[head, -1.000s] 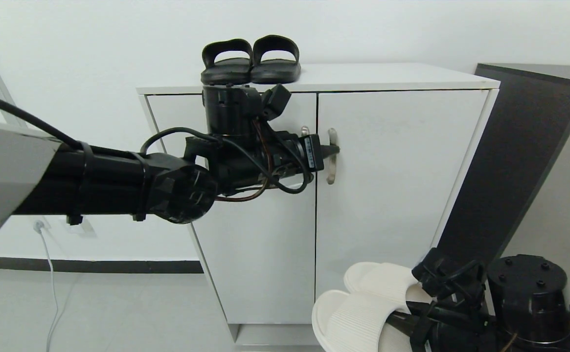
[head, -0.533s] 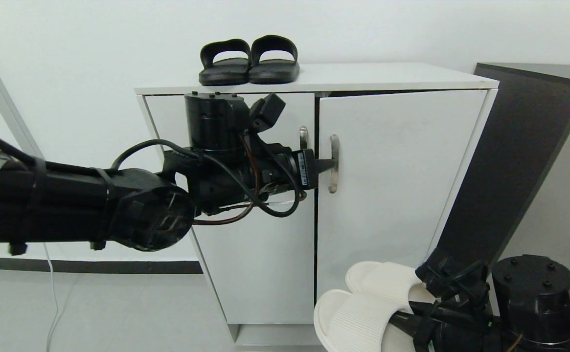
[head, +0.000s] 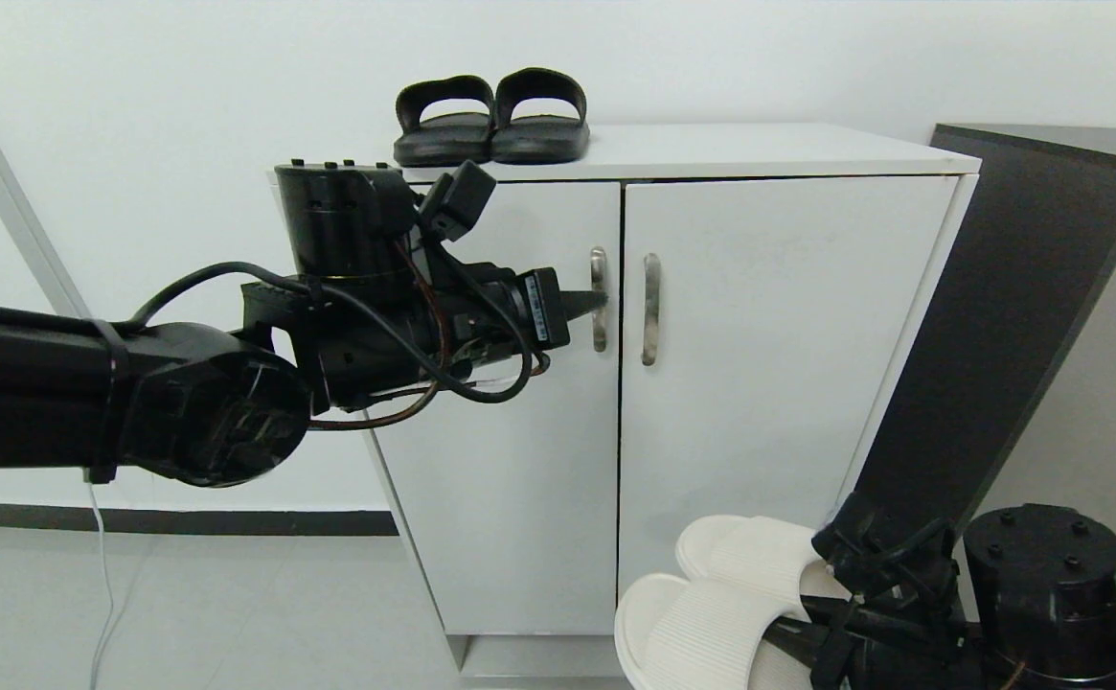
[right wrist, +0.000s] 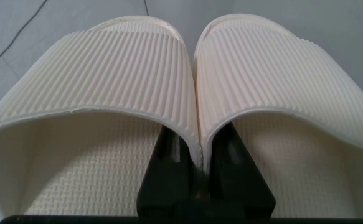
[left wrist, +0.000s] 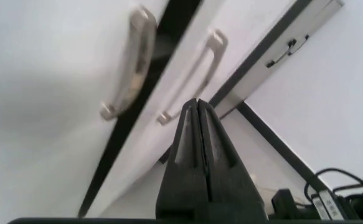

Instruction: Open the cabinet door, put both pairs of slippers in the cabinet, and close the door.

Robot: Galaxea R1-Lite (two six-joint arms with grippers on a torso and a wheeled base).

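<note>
**Cabinet** (head: 778,149): white, two doors, standing on the floor (head: 232,613) against a pale wall.
- Left door (head: 510,498) looks shut and right door (head: 759,383) slightly ajar, with a thin dark seam between them.
- The inside is hidden, so its contents cannot be told.
- An upright metal bar handle sits on each door beside the seam: left handle (head: 599,299), right handle (head: 650,309).

**Black slippers** (head: 492,117): one pair, side by side and touching, on the cabinet top towards its left end, outside the cabinet. The toes face the wall.

**White slippers** (head: 711,594): one pair, ribbed straps, held off the floor low in front of the right door, outside the cabinet.
- In the right wrist view the two slippers (right wrist: 131,74) lie pressed side against side.

**Right gripper** (right wrist: 201,158): jaws clenched on the white slippers. One jaw is inside each slipper, pinching the two inner strap walls together.

**Left gripper** (head: 596,303): jaws pressed together with nothing between them (left wrist: 198,109).
- It is level with the middle of the handles, with its tip at the left handle.
- Whether the tip touches the bar cannot be told from either view.
- The arm reaches across the upper half of the left door and covers part of it.

**Surroundings**
- Dark panel (head: 989,335): the side of a neighbouring unit, right against the cabinet's right side.
- Cable (head: 98,585): pale, hanging down the wall to the floor, well left of the cabinet.
- Skirting strip (head: 184,522): dark, along the foot of the wall.
</note>
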